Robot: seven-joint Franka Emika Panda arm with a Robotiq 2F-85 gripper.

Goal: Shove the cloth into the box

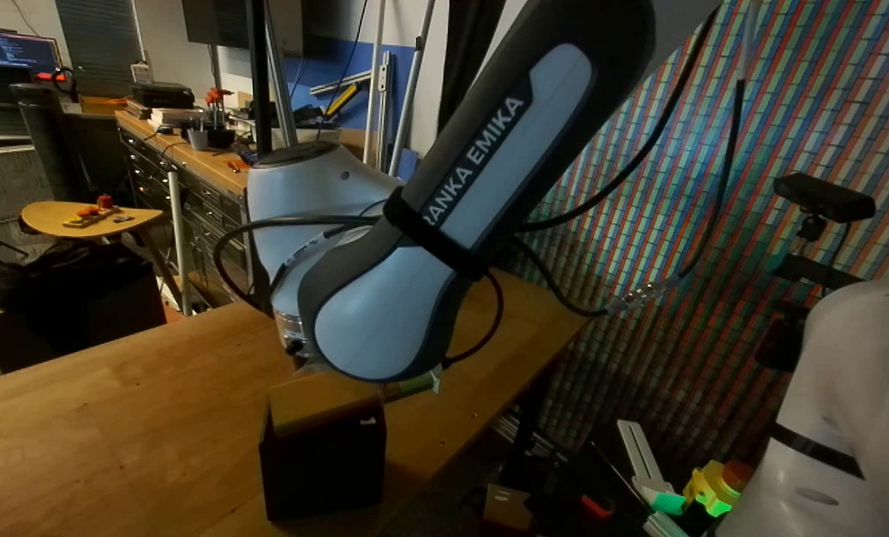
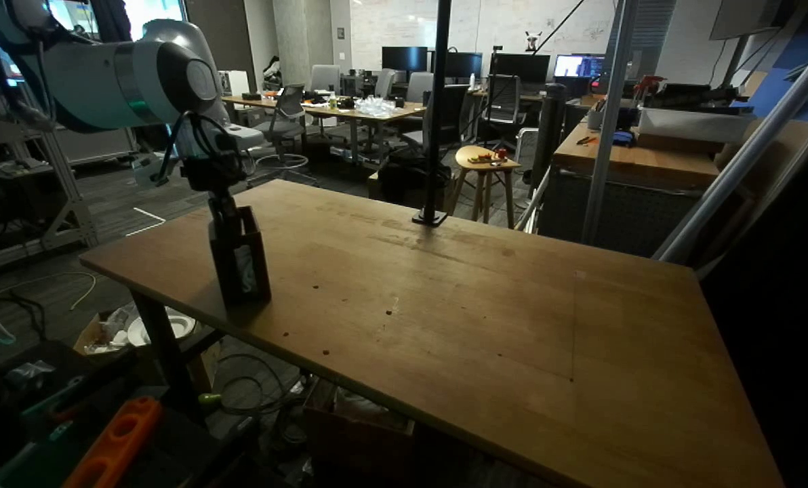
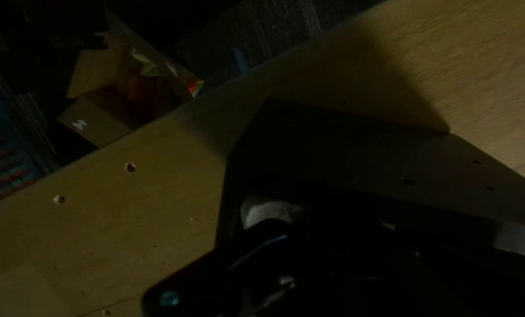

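Note:
The black box (image 2: 231,274) stands upright near the table's edge in an exterior view, its top uncovered. Its dark side (image 1: 325,466) faces the camera in an exterior view. My gripper (image 2: 225,213) points straight down into the box, so its fingertips are hidden behind the walls; it is shut. Inside the box, a small pale grey part of the cloth (image 3: 267,212) shows beside a dark finger (image 3: 262,235) in the wrist view. The remainder of the cloth is lost in shadow. Whether any of it is between the fingers I cannot tell.
The wooden table (image 2: 485,318) has small holes along its surface. Beyond its edge, on the floor, lies an opened cardboard carton (image 3: 108,105). A black post (image 2: 434,135) rises from the table's far side. Cables (image 1: 489,321) hang around the arm.

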